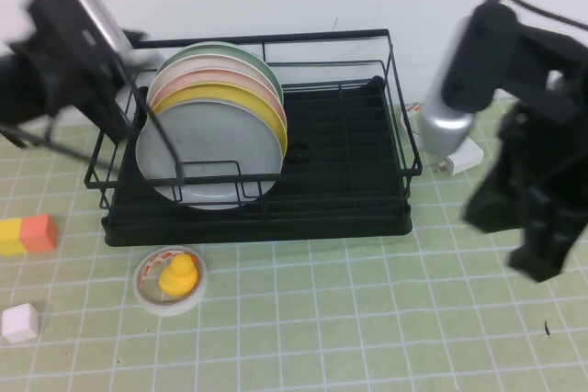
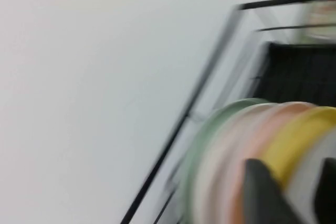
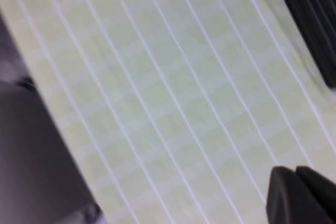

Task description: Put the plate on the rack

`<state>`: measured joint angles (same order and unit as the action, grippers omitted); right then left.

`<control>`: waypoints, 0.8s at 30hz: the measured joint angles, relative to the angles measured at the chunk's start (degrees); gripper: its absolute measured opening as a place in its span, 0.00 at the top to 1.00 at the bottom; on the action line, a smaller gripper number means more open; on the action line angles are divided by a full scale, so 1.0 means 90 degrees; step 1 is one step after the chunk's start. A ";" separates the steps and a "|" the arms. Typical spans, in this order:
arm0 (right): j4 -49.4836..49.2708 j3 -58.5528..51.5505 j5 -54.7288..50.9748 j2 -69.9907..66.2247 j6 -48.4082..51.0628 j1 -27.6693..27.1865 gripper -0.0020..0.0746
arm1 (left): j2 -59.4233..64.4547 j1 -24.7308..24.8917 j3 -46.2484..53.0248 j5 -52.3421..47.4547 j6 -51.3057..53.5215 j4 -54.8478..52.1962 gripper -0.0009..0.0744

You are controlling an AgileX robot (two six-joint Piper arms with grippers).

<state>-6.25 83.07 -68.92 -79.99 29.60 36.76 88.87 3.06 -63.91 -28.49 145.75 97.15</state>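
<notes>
The light-grey plate point(image 1: 209, 149) stands upright at the front of the row in the black wire rack point(image 1: 349, 218), just ahead of the yellow plate point(image 1: 266, 112). My left gripper point(image 1: 133, 103) is at the rack's left end, beside the plates' left edges, and looks blurred. In the left wrist view its two dark fingers point(image 2: 265, 195) stand apart, with the grey plate's rim point(image 2: 307, 174) showing between them and the yellow plate point(image 2: 294, 135) beside it. My right gripper point(image 1: 547, 259) hangs over the mat right of the rack; its fingertips point(image 3: 294, 192) are together and empty.
Pink, cream and green plates point(image 1: 230, 54) stand behind the yellow one. A yellow duck in a roll of tape point(image 1: 175, 277), yellow and orange blocks point(image 1: 26, 234) and a white cube point(image 1: 20, 321) lie left front. A white object point(image 1: 464, 155) lies right of the rack.
</notes>
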 joint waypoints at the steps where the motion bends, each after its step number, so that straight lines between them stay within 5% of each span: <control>1: 0.0277 -0.0003 -0.0091 0.0065 -0.0136 0.0000 0.97 | -0.0209 0.0000 0.0000 0.0372 -0.0488 0.0000 0.81; 4: 0.1233 -0.0003 -0.0218 0.0307 -0.0636 0.0000 0.97 | -0.0775 0.0000 0.0000 0.1726 -0.1980 0.0031 0.93; 11: 0.2180 -0.0003 -0.0114 0.1070 -0.1417 0.0000 0.97 | -0.1818 -0.0012 0.0437 0.4482 -0.4331 0.0250 0.98; 24: 0.2210 -0.1025 0.0512 0.2850 -0.1482 0.0000 0.97 | -0.4885 -0.0012 0.3207 0.3845 -0.5079 0.0332 0.99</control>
<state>13.64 73.85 -64.31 -54.34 16.26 36.76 44.91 2.95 -35.05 6.12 100.05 100.14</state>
